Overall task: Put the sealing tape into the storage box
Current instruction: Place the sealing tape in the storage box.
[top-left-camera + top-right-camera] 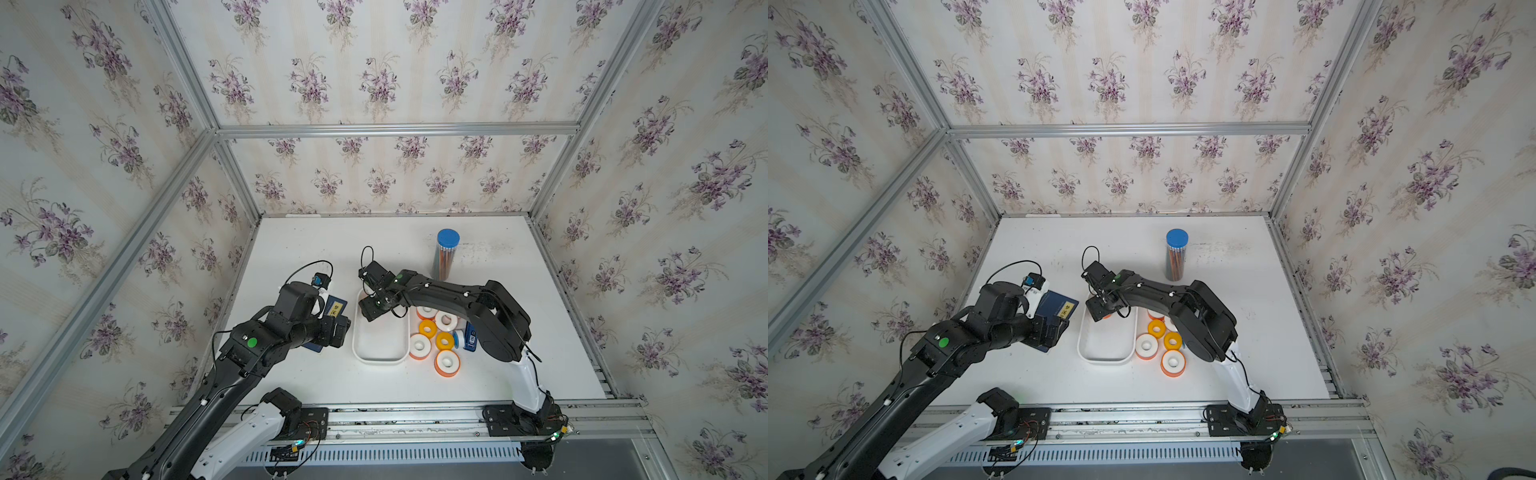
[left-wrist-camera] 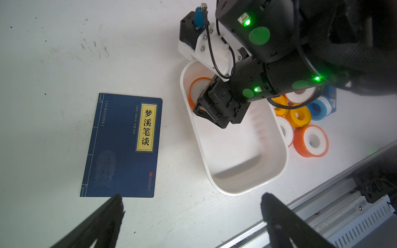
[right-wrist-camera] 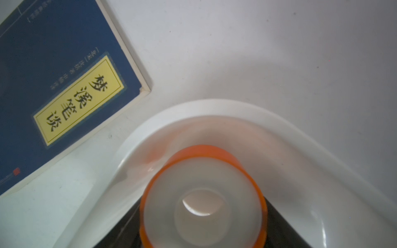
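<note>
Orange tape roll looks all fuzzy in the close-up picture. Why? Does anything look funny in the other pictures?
Right wrist view: the orange tape roll sits very close to the lens, so it blurs, while the blue book farther off looks sharper. Left wrist view: the green lights on the right arm flare into little glows.

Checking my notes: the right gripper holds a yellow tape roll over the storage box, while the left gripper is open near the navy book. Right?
Not quite: the roll in the right gripper is white-faced with an orange rim, not yellow; the right wrist view shows it. The rest stands: it is over the storage box, and the left gripper is open near the navy book.
</note>
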